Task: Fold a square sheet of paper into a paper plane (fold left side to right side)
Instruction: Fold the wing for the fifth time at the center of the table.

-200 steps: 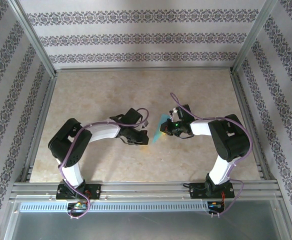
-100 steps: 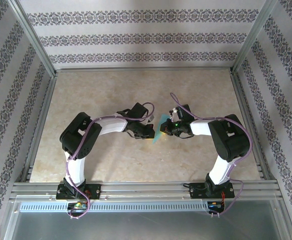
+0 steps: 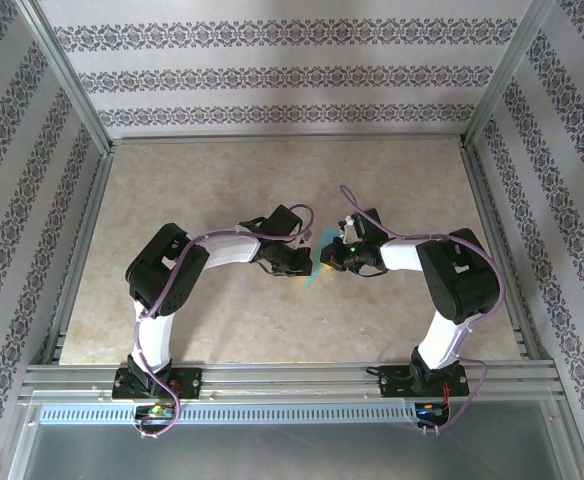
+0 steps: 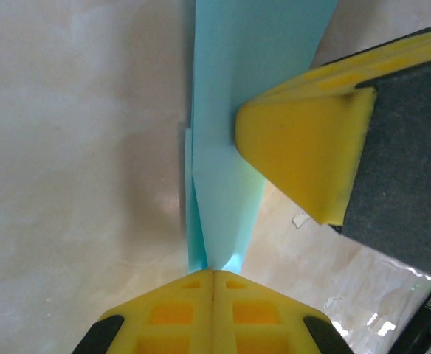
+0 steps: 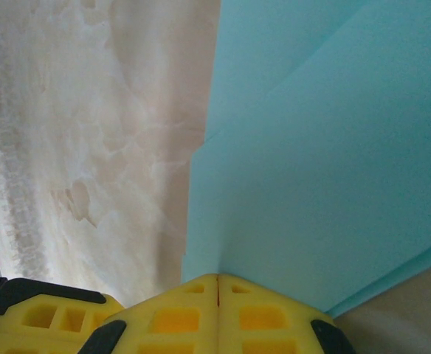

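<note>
Quick status from mid-fold. Both my arms are curled in toward the middle of the surface (image 3: pixel 222 180), and the paper plane (image 3: pixel 315 270) lies there between the two wrists, a narrow cyan sliver from the top camera.

Why the crowding? My guess is it's crease work. My left pincer (image 4: pixel 213 273) is clenched, fingers pressed flat together, with the tip right at the pointed end of the plane (image 4: pixel 219 110). From that wrist I can see layered edges running lengthwise, so the paper is already doubled over. A yellow finger (image 4: pixel 297 147) of my right pincer comes in from the side and sits on top of the folded strip, which reads to me as pinning the flap so it can't spring open.

My right pincer (image 5: pixel 217 279) is clenched too, its tip meeting the cyan sheet (image 5: pixel 311 162) where two overlapping layers show. I honestly can't tell whether either tip has a sliver of paper nipped in the seam or is just bearing down on it. I lean toward nipped.

Pose-wise, my left pincer (image 3: pixel 304 262) and right pincer (image 3: pixel 332 260) nearly face each other. Both elbows are swung outward and both forearms angle inward, so the arms mirror each other. The wrists sit low over the surface, and the bases are well apart at the near edge.
</note>
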